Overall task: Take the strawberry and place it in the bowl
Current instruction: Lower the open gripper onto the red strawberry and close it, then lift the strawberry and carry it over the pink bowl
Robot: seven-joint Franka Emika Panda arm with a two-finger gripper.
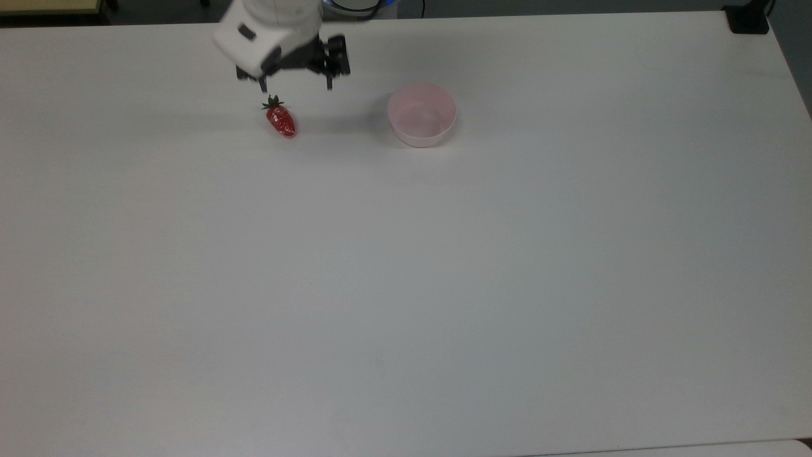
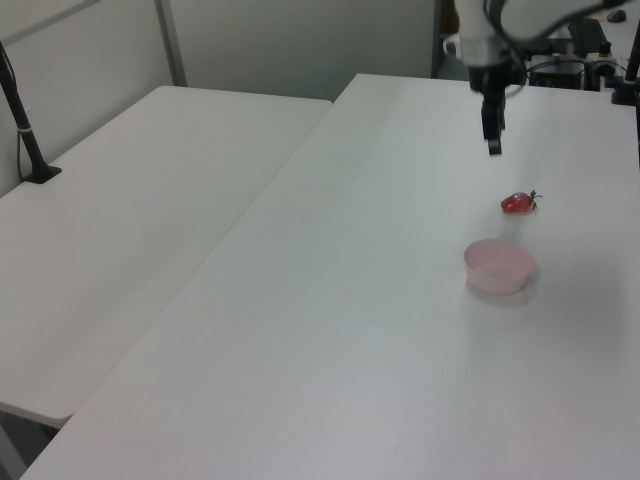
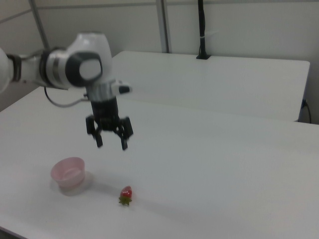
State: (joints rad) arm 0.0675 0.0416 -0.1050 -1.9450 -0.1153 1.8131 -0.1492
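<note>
Table [image 1: 406, 285]: white, wide and bare; we note a second white table [image 2: 130, 200] adjoining it at 9 o'clock in the left view.
Arm [image 3: 75, 67]: white Panda, reaching in from the table's far edge at 12 o'clock in the top view; we judge this the approach phase, with the pick not yet made.
Gripper [image 3: 110, 144]: raised above the table, fingers pointing down, jaws spread apart and holding nothing; we judge the wide spread is meant to straddle the fruit.
Bowl [image 1: 422, 114]: pale pink, upright and empty, at 3 o'clock from the strawberry in the top view and well apart from it; its open mouth suits a drop from above.
Strawberry [image 1: 280, 119]: red, lying on its side on the table, green cap toward 12 o'clock in the top view; the gripper hangs above it at roughly 12 to 1 o'clock, not touching.
</note>
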